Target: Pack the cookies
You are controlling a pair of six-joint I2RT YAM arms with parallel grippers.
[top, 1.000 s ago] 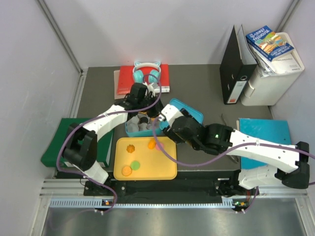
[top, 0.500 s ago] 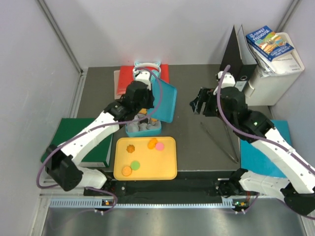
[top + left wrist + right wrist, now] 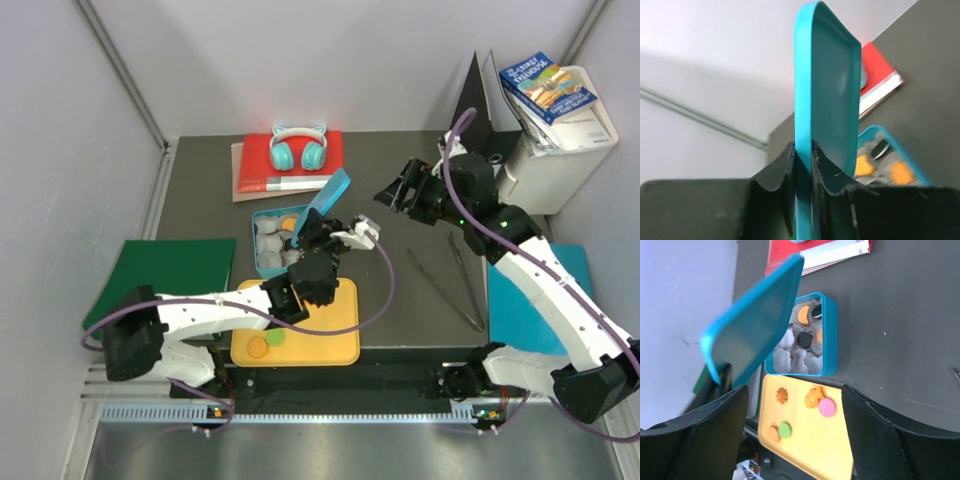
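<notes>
A teal lid (image 3: 326, 198) stands tilted on edge over the right side of the open teal box (image 3: 262, 268), and my left gripper (image 3: 311, 230) is shut on its lower edge. In the left wrist view both fingers (image 3: 783, 170) press the lid (image 3: 830, 90). The box (image 3: 828, 335) holds grey paper cups with orange (image 3: 803, 315) and black (image 3: 804, 339) cookies. On the yellow tray (image 3: 805, 450) lie a scalloped orange cookie (image 3: 782, 395), an orange one (image 3: 813, 397), a pink one (image 3: 827, 407), a green one (image 3: 785, 429) and another orange one (image 3: 773, 433). My right gripper (image 3: 392, 193) hangs open and empty, high at the back right.
A red book with teal headphones (image 3: 299, 150) lies behind the box. A green folder (image 3: 160, 275) is at the left, a teal folder (image 3: 535, 270) at the right. Metal tongs (image 3: 445, 278) lie right of the tray. A black binder (image 3: 480, 140) and a white box (image 3: 555, 150) stand at the back right.
The right arm pulled away from the box to the back right and its jaws spread wider. The left arm now reaches high across the tray, still gripping the raised lid.
</notes>
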